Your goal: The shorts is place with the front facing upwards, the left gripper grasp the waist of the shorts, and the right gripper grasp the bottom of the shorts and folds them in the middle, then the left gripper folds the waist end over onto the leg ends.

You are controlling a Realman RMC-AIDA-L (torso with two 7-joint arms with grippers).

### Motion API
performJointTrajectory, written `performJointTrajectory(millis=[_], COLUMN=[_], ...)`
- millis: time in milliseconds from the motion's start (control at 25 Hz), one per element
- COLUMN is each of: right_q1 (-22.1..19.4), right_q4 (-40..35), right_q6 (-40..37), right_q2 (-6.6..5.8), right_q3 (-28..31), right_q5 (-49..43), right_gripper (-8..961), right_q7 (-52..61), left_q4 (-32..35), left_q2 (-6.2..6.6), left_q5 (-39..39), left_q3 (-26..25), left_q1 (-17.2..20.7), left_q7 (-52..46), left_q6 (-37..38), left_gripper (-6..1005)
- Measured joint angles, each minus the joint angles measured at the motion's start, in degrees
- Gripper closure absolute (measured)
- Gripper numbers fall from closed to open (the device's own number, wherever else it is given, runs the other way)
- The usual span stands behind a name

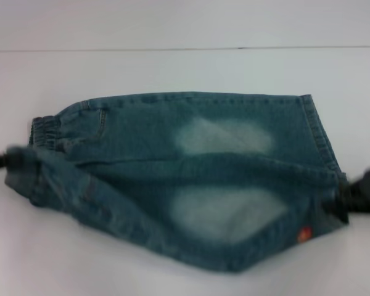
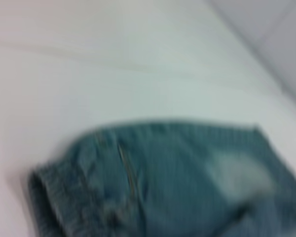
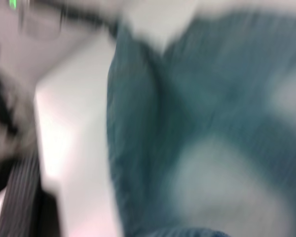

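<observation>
Blue denim shorts point(image 1: 197, 172) with pale faded patches lie across the white table, waist to the left and leg ends to the right. My left gripper point(image 1: 15, 161) is at the waist's near corner, shut on the elastic band. My right gripper point(image 1: 348, 198) is at the near leg hem on the right, shut on the fabric. The near half of the shorts is raised between the two grippers and drawn toward the middle, forming a long crease. The left wrist view shows the waistband and pocket of the shorts point(image 2: 177, 182). Denim of the shorts point(image 3: 202, 123) covers the middle and right of the right wrist view.
The white table point(image 1: 172, 68) runs on past a thin seam at the far side. Bare surface lies beyond the shorts and in front of them.
</observation>
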Motion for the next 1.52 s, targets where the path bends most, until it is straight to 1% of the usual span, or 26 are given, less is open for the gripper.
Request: performJointTrajectory(millis=[40, 120, 200, 280, 320, 360, 440, 480, 520, 640, 720, 800, 840, 880, 960, 1040, 1200, 1400, 1520], right_q1=[-0.58, -2.01, -3.61, -4.97, -5.45, -5.88, -6.24, -6.31, -6.31, -5.88, -5.34, -4.73, -4.45, -4.13, -3.50, -2.65, -0.95, 0.59, 1.27], right_q4=[0.68, 2.23, 3.64, 6.20, 8.07, 9.87, 12.49, 13.40, 13.40, 13.29, 13.65, 14.68, 15.06, 15.26, 15.35, 15.35, 15.21, 15.21, 15.40], right_q6=[0.89, 5.04, 9.64, 14.05, 16.11, 17.94, 21.46, 25.53, 25.53, 32.45, 36.57, 39.30, 40.21, 41.14, 42.43, 43.88, 47.00, 51.21, 53.34], right_q2=[-0.13, -0.08, 0.53, 1.17, 1.24, 1.35, 1.80, 2.95, 2.95, 5.07, 6.24, 6.87, 7.12, 7.37, 7.68, 7.81, 8.00, 8.19, 8.24], right_q3=[1.72, 4.26, 5.95, 7.09, 7.48, 7.82, 8.21, 8.27, 8.27, 8.28, 8.31, 8.32, 8.30, 8.21, 8.03, 7.93, 7.74, 6.94, 5.77], right_q5=[1.91, 6.54, 11.04, 16.43, 19.55, 22.25, 26.90, 29.60, 29.60, 30.89, 31.97, 33.64, 34.51, 35.30, 36.08, 36.31, 36.33, 36.10, 36.06], right_gripper=[911, 909, 907, 905, 904, 904, 902, 901, 900, 897, 895, 894, 893, 892, 890, 888, 885, 880, 877], right_q7=[-0.95, -3.41, -6.62, -10.86, -13.07, -15.33, -18.99, -22.15, -22.15, -27.00, -30.34, -33.00, -34.06, -34.91, -35.53, -35.71, -35.89, -36.07, -35.78], left_q4=[-1.08, -2.52, -3.83, -5.13, -5.13, -6.30, -7.16, -7.71, -8.06, -8.55, -8.62, -8.63, -8.63, -8.65, -8.65, -8.46, -8.35, -8.17, -8.16], left_q2=[0.40, 0.74, 0.80, 0.58, 0.58, 0.19, -0.16, -0.40, -0.67, -1.68, -2.43, -3.14, -3.14, -3.87, -4.43, -4.86, -5.09, -5.98, -6.17], left_q5=[-1.63, -3.62, -4.99, -6.14, -6.14, -6.93, -7.16, -7.20, -7.24, -7.34, -7.41, -7.60, -7.60, -7.80, -7.92, -7.98, -7.99, -7.99, -7.99], left_q3=[-1.25, -2.88, -3.69, -3.85, -3.85, -3.76, -3.66, -3.61, -3.48, -3.09, -3.02, -3.01, -3.01, -2.96, -2.88, -1.74, 0.89, 3.35, 5.39], left_q1=[-0.01, 0.10, 0.34, 0.59, 0.59, 0.68, 0.57, 0.45, 0.34, 0.10, -0.07, -0.30, -0.30, -0.57, -0.88, -1.28, -1.89, -3.10, -3.51], left_q7=[-0.37, -0.82, -1.68, -2.40, -2.40, -2.45, -2.31, -2.18, -2.05, -1.34, -0.54, 0.42, 0.42, 1.48, 2.15, 2.77, 3.14, 3.32, 3.35], left_q6=[-0.50, -1.93, -5.11, -9.33, -9.33, -12.32, -14.22, -15.35, -16.48, -19.68, -21.63, -23.21, -23.21, -24.57, -25.78, -27.51, -29.90, -35.58, -38.61], left_gripper=[952, 951, 951, 951, 950, 950, 950, 950, 950, 949, 949, 948, 948, 948, 948, 947, 947, 946, 945])
